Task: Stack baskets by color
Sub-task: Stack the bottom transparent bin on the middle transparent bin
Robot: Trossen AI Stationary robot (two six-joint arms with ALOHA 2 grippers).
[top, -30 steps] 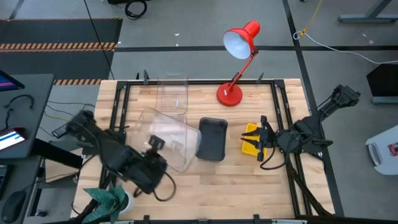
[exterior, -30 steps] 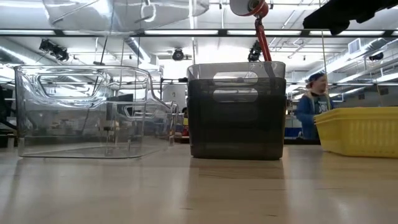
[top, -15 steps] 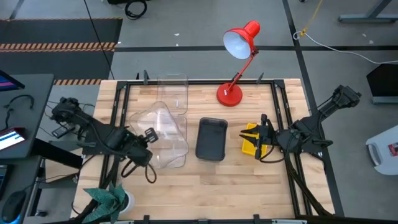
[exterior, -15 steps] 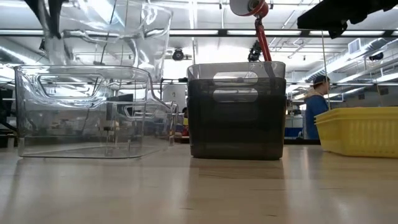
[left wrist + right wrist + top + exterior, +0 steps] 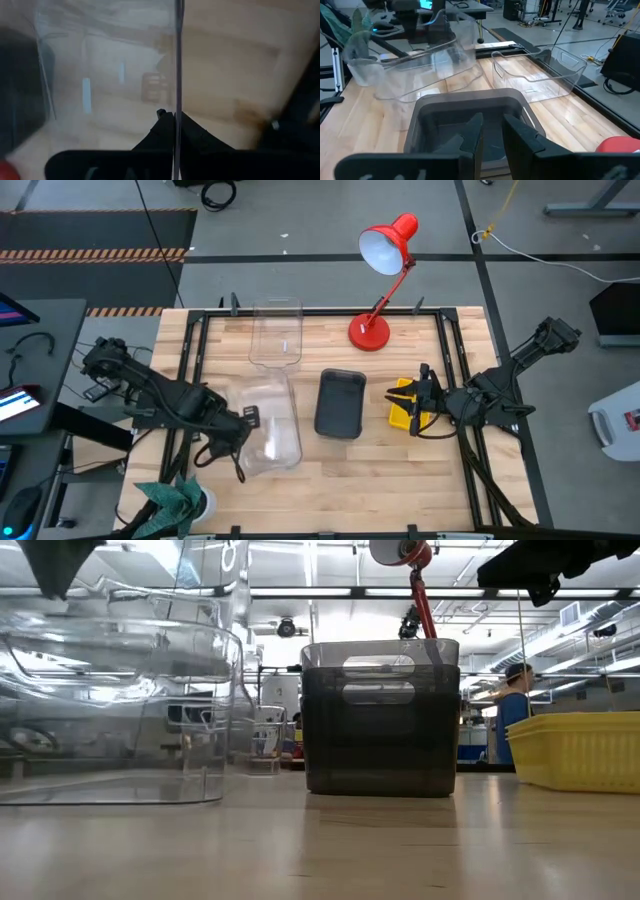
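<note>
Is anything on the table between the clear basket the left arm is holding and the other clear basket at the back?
Nothing visible: bare wood separates the held clear basket from the other clear basket. The dark grey basket stands off to the side.

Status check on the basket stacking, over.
Left gripper shut on clear basket. Right gripper well above yellow basket, empty. Grey basket between them.

The left gripper is clamped shut at the table's left, the right gripper part-open at its right.
</note>
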